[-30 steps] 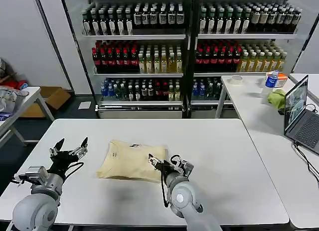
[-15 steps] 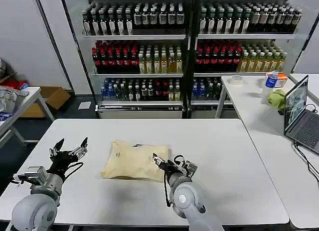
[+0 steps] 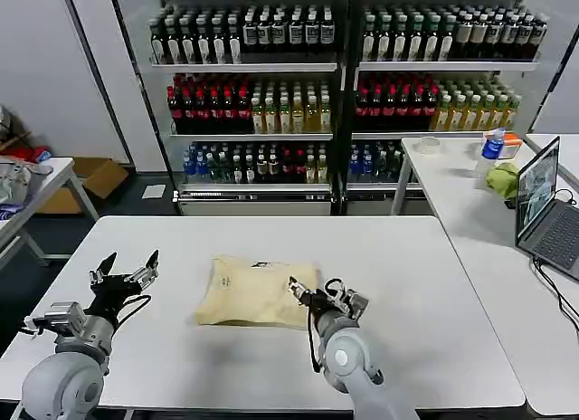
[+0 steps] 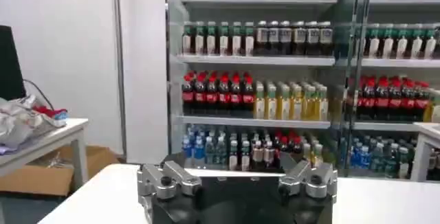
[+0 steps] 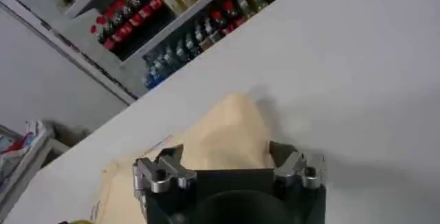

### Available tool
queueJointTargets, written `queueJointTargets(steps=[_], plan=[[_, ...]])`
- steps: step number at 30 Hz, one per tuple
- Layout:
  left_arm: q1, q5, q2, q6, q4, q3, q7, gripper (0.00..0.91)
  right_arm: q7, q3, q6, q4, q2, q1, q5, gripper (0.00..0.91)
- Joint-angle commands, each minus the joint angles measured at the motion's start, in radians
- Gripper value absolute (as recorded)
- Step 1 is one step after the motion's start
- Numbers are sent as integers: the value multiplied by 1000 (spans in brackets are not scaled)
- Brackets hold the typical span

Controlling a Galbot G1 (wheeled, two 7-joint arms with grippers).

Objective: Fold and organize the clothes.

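Item: T-shirt [image 3: 258, 290], pale cream-yellow, thin fabric. Lies folded into a compact, roughly rectangular bundle on the white table [image 3: 425, 284], at lower centre of the head view, dark neck label on its far edge.

Right gripper [image 3: 312, 300]: at the bundle's right edge, low centre of the head view. In the right wrist view a peak of fabric rises just ahead of the gripper body, seemingly between the fingers [image 5: 289, 165]; the fingers are open, not pinching the shirt's edge, though the tips themselves are hidden.

Left gripper [image 3: 125, 269]: lower left of the head view, well apart from the shirt, fingers spread wide, holding nothing.

Background: drinks shelves [image 3: 344, 94] across the top; laptop [image 3: 543, 203] on a side table at right.

Step in hand, as judged: positioning the folded bundle, folding apparently near done.

Next move calls for: setting the edge flat, keeping the fingers open without dragging the thin cloth, and withdrawing clear.
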State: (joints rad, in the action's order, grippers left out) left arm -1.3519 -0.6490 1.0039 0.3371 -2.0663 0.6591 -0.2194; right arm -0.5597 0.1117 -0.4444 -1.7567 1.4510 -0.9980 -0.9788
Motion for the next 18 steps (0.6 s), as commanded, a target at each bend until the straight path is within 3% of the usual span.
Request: queueJointTargets(steps=[1, 13, 18], plan=[[6, -1, 0, 2, 4, -4, 0, 907, -11, 22, -5, -29, -98, -6, -32, 907], [18, -2, 4, 5, 6, -13, -1, 907, -5, 72, -15, -43, -181, 3, -74, 907], [19, -2, 7, 6, 4, -16, -1, 907, 21, 78, -18, -52, -185, 7, -52, 907]])
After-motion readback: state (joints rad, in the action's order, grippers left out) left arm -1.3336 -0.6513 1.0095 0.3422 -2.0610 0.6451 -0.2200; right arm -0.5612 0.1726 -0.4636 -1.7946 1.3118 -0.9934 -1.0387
